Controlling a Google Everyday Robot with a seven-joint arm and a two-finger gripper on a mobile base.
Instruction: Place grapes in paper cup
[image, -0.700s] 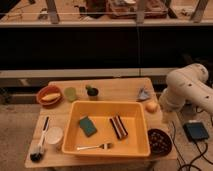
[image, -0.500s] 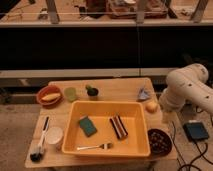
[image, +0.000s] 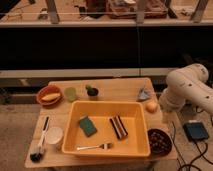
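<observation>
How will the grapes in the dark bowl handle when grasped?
The grapes look like a loose bunch of small round berries: probably soft, squashable, apt to sag. The bowl rim likely hinders side grasps. The gripper is in view; the arm sits right of the table.

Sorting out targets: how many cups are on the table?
2: white paper cup front left and pale green cup behind the yellow bin. None seems hidden. Gripper in view; arm right of the table.
</observation>
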